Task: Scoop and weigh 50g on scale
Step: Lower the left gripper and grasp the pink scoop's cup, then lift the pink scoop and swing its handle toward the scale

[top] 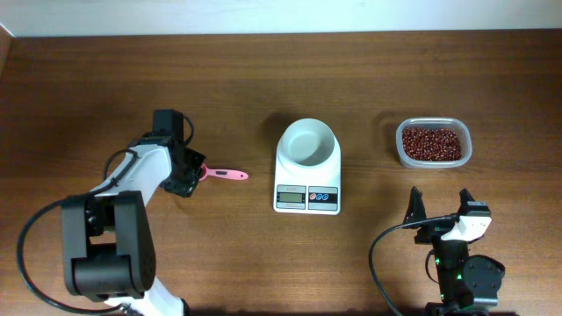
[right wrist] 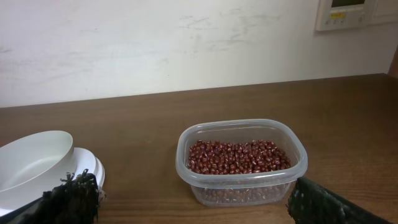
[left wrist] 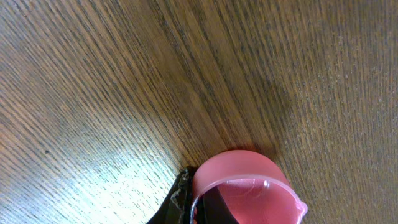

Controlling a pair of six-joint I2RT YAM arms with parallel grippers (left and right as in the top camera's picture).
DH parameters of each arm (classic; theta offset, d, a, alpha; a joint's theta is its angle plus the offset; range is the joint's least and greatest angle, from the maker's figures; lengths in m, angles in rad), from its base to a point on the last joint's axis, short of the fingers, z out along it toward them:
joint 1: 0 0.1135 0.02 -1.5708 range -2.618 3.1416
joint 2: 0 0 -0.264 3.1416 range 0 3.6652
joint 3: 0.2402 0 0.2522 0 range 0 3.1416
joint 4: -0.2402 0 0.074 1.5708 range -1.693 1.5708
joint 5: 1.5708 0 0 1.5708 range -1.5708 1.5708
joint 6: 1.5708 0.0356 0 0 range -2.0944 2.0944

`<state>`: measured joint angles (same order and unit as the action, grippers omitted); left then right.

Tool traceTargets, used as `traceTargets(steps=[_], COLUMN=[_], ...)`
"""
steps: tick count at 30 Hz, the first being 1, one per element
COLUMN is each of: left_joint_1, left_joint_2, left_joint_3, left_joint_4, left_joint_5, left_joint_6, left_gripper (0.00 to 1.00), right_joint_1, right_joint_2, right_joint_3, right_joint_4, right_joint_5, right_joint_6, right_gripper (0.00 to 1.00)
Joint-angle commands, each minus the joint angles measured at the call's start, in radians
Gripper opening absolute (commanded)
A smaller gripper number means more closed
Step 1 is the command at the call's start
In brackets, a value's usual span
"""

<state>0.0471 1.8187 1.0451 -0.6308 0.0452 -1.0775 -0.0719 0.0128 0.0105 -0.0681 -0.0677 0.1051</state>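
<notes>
The white scale [top: 306,197] stands mid-table with a round white bowl [top: 307,142] on it; the bowl [right wrist: 31,165] also shows at the left of the right wrist view. A pink scoop [top: 225,174] lies left of the scale, its handle pointing right. My left gripper [top: 190,171] is shut on the scoop's cup end. In the left wrist view the pink cup [left wrist: 249,190] sits against the wood, with one dark finger [left wrist: 180,202] outside its wall and the other inside. My right gripper [top: 439,202] stands open near the front edge, nothing between its fingers [right wrist: 71,199].
A clear plastic tub [top: 433,143] of red beans sits at the right, beyond my right gripper; it is also in the right wrist view [right wrist: 241,163]. A pale wall rises behind the table's far edge.
</notes>
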Motion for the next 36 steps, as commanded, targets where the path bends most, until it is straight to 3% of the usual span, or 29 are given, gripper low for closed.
traceTargets(steps=[1,9,36], left_joint_1=[0.001,0.001,0.001], left_joint_2=[0.031,-0.006,-0.44], left_joint_3=[-0.018,-0.018,-0.018], left_joint_4=[-0.007,-0.021,-0.13], left_joint_5=[0.043,0.071,0.071], left_joint_6=[0.016,0.016,0.016], left_gripper=[0.0,0.0,0.0], right_joint_1=[0.006,0.006,0.006], right_joint_2=[-0.009,-0.009,-0.009], right_joint_3=[-0.005,-0.005,-0.005], right_joint_4=[-0.007,-0.007,-0.007], right_joint_5=[0.013,0.013,0.013], right_joint_6=[0.008,0.008,0.008], right_gripper=[0.99,0.99,0.99])
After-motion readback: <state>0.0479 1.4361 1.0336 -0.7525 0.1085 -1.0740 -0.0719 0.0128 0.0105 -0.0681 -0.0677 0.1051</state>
